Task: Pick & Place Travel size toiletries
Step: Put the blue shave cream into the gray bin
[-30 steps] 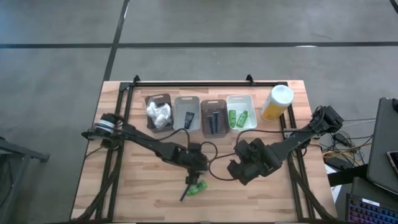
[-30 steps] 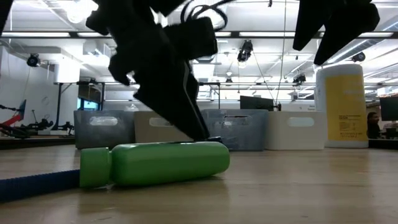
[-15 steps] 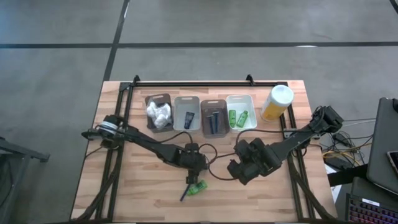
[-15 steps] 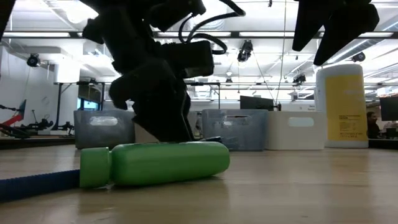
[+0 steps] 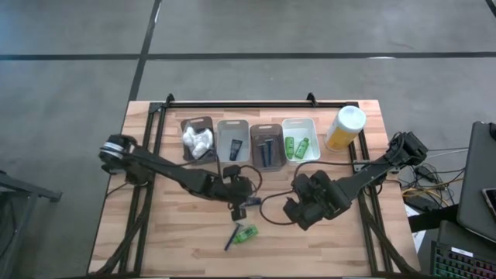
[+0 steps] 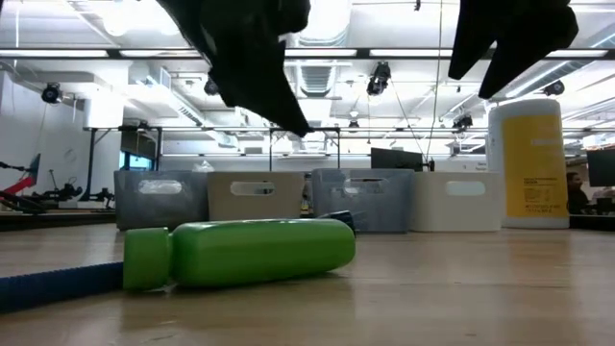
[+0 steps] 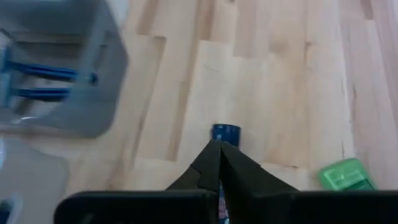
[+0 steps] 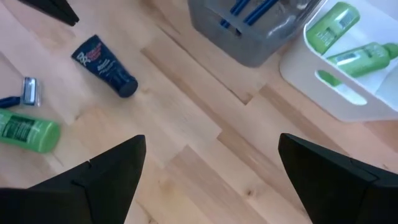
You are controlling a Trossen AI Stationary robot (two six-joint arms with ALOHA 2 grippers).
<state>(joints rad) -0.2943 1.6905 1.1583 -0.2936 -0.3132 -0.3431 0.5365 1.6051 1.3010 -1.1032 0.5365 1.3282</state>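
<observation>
My left hand (image 7: 219, 163) hovered pressed together above a dark tube (image 8: 104, 65), apparently to pick it up; right hand (image 8: 211, 163) waited spread.

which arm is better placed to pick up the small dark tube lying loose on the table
Left. The left gripper hangs right over the dark tube, fingers closed and lined up with it in the left wrist view. The right gripper is open but sits off to the side, farther from the tube.
</observation>
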